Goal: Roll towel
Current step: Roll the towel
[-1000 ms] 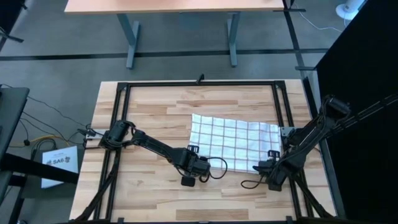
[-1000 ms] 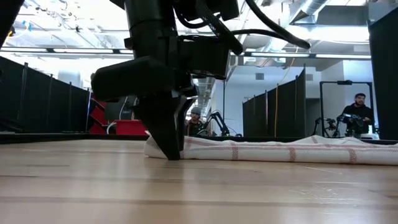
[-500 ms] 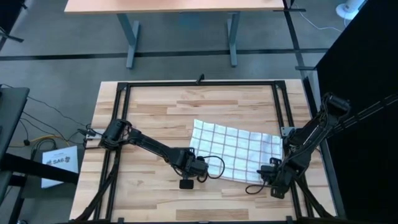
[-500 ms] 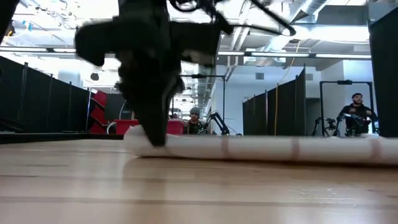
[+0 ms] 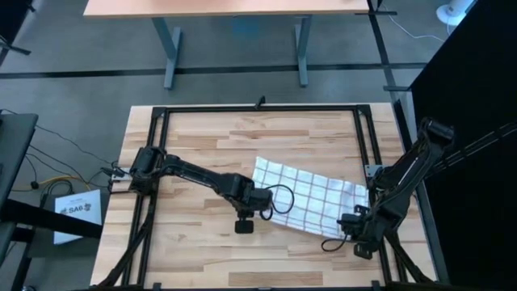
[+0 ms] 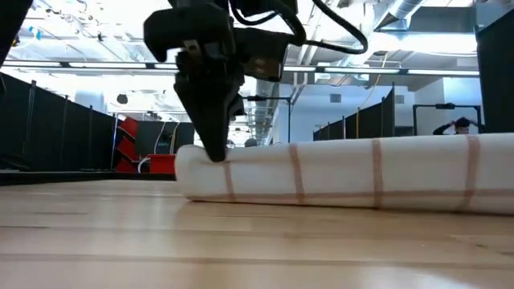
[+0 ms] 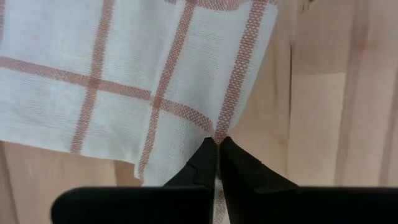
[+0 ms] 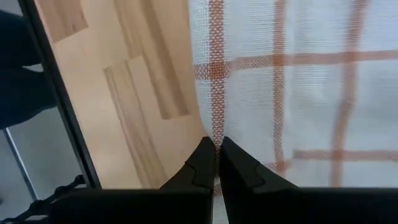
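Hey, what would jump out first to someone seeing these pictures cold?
The checked towel on the wooden table, right of centre, its near edge lifted. The left gripper and the right gripper are each shut on one of its near corners.

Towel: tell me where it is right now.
High view: the towel lies right of the table's centre, its near corners pinched by the left claw and right claw.
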Motion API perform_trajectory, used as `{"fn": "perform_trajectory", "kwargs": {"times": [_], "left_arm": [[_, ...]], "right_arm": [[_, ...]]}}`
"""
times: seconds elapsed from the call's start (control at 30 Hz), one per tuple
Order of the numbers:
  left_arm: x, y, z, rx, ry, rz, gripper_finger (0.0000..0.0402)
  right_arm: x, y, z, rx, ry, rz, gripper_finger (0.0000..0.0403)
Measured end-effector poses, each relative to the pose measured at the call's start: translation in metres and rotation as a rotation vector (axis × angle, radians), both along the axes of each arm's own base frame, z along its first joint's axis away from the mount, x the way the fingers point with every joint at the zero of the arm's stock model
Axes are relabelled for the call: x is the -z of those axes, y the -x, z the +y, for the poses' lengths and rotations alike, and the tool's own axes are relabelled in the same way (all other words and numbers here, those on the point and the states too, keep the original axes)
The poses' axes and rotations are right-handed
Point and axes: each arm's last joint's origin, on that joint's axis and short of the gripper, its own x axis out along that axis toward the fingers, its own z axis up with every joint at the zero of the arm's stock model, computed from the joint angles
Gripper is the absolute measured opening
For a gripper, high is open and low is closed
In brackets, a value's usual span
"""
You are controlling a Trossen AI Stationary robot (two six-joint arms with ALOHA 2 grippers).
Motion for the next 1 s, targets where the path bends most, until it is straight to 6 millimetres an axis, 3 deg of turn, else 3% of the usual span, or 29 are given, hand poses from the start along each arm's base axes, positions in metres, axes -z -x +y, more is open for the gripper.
{"fn": "perform_trajectory", "kwargs": {"times": [0.33,0.47,0.6,0.77,1.0], "left_arm": [[-0.014,-0.002,0.042,0.047,-0.016,-0.039,0.0000],[-0.026,-0.001,0.063,0.046,-0.030,-0.082,0.0000],[-0.025,-0.004,0.083,0.055,-0.055,-0.110,0.0000],[-0.011,-0.006,0.101,0.071,-0.083,-0.111,0.0000],[0.006,0.001,0.116,0.041,-0.094,-0.095,0.0003]], "right_arm": [[-0.022,0.011,-0.038,0.144,0.049,-0.003,0.0001],[-0.011,0.014,-0.050,0.201,0.044,0.006,0.0001],[0.007,0.015,-0.060,0.264,0.047,0.037,0.0001],[0.023,0.017,-0.069,0.307,0.071,0.076,0.0001],[0.029,0.015,-0.074,0.327,0.085,0.077,0.0013]]}}
